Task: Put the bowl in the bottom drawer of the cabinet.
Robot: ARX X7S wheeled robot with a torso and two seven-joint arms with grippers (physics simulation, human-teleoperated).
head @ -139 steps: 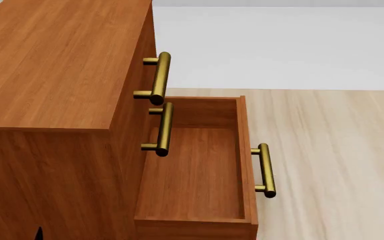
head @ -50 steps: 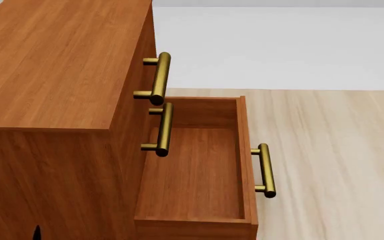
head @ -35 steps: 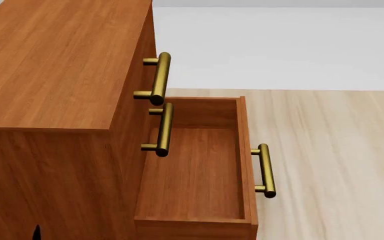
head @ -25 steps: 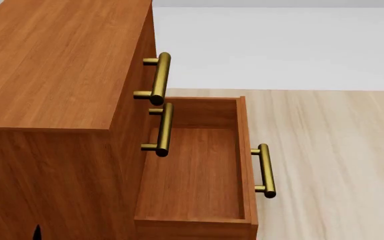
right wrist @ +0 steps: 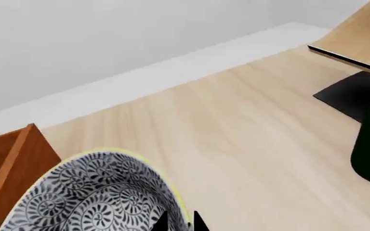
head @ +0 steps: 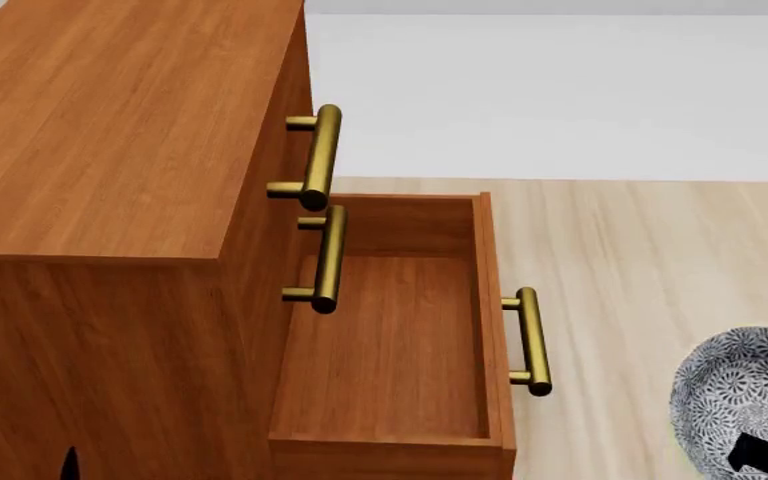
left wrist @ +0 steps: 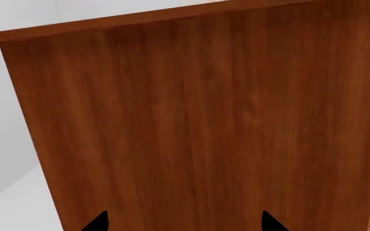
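My right gripper [right wrist: 179,222] pinches the bowl [head: 747,400] at lower right, beside the open bottom drawer [head: 391,340]; my left gripper's [left wrist: 183,224] fingers stand apart.

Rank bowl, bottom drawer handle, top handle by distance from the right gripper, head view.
1. Bowl: in the right gripper, lower right.
2. Bottom drawer handle: on the open drawer's front, centre.
3. Top handle: farthest, up on the cabinet front.
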